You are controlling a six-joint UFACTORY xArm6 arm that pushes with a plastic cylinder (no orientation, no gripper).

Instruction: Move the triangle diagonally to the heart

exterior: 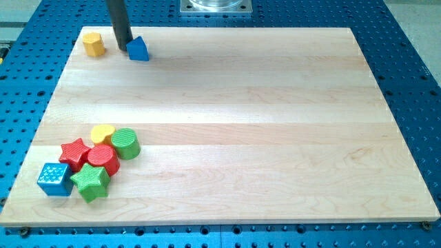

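A blue triangle (138,49) lies near the board's top left corner. My tip (123,48) rests just left of it, touching or nearly touching its left side. A yellow heart (103,133) lies far below, at the lower left, at the top of a cluster of blocks. The rod rises from the tip out of the view's top.
A yellow hexagon (94,44) sits left of my tip at the top left corner. The lower-left cluster holds a green cylinder (126,143), a red star (75,153), a red cylinder (103,160), a green star (91,182) and a blue cube (55,178). The wooden board (248,131) lies on a blue perforated table.
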